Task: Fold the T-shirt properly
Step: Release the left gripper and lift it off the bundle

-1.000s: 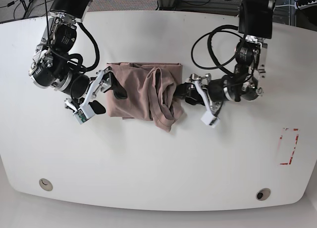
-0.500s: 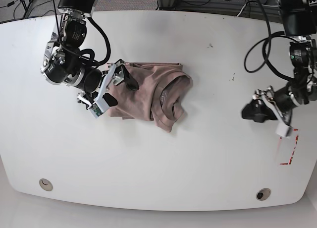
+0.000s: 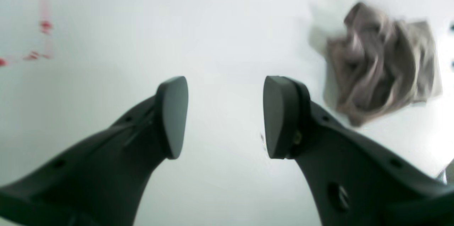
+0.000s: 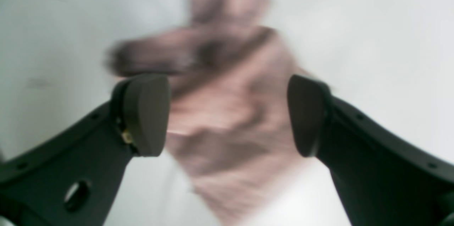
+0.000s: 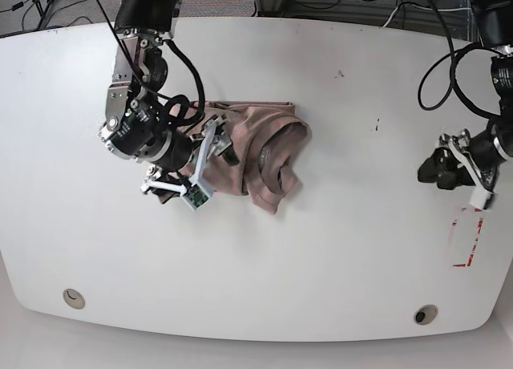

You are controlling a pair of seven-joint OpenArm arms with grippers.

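The T-shirt [image 5: 256, 148] lies bunched in a wrinkled mauve heap a little left of the middle of the white table [image 5: 321, 249], its neckline loop on the right side. My right gripper [image 5: 207, 167] hovers over the heap's left edge. In the right wrist view its jaws [image 4: 227, 116] stand open and the blurred T-shirt [image 4: 230, 59] shows beneath and between them, ungripped. My left gripper [image 5: 437, 170] is far off at the table's right, open and empty [image 3: 225, 117], and the T-shirt [image 3: 383, 66] appears small at that view's upper right.
A red tape outline [image 5: 467, 237] marks the table near its right edge, just below the left gripper, and shows as red marks [image 3: 39, 38] in the left wrist view. Two round holes [image 5: 74, 298] [image 5: 425, 314] sit near the front edge. Cables hang behind the table.
The left gripper has let go of the shirt's right side and swung far right. The right arm has turned and shifted inward over the shirt's left edge. The cloth's right part sprang back.
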